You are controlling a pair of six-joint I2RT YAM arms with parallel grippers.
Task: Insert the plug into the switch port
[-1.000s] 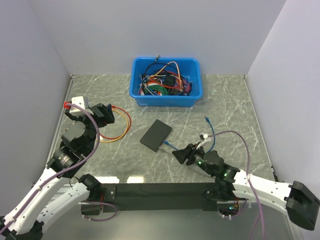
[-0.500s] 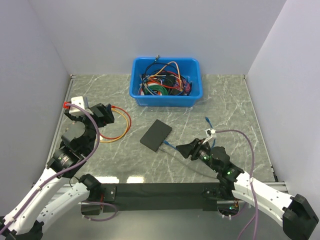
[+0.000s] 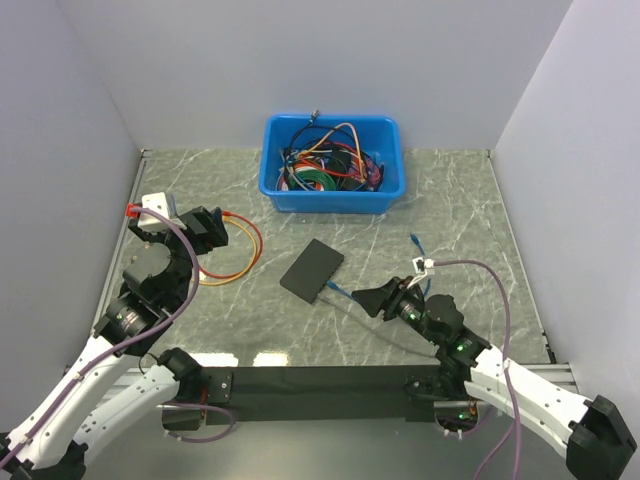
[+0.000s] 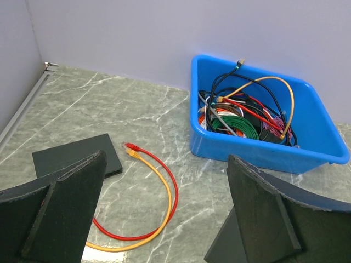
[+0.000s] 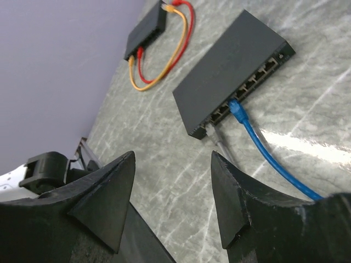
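Observation:
The black switch (image 3: 312, 268) (image 5: 233, 71) lies flat mid-table, its row of ports facing my right arm. The plug (image 5: 236, 107) on the blue cable (image 5: 274, 164) sits in one switch port, and a grey cable's plug (image 5: 211, 130) sits in a port beside it. In the top view the plug (image 3: 331, 288) shows at the switch's near edge. My right gripper (image 5: 173, 153) (image 3: 362, 298) hangs open a short way back from the ports, holding nothing. At the far left my left gripper (image 4: 166, 159) (image 3: 218, 228) is wide open and empty.
A blue bin (image 3: 335, 200) (image 4: 258, 153) full of tangled cables stands at the back. A second black box (image 4: 77, 156) (image 5: 147, 30) lies at the left with a red cable (image 4: 170, 186) and an orange cable (image 4: 159, 219) looping from it.
My right arm has shifted, drawing its gripper slightly back from the switch, jaws a touch wider. The blue cable stays in the port. The left arm has not moved.

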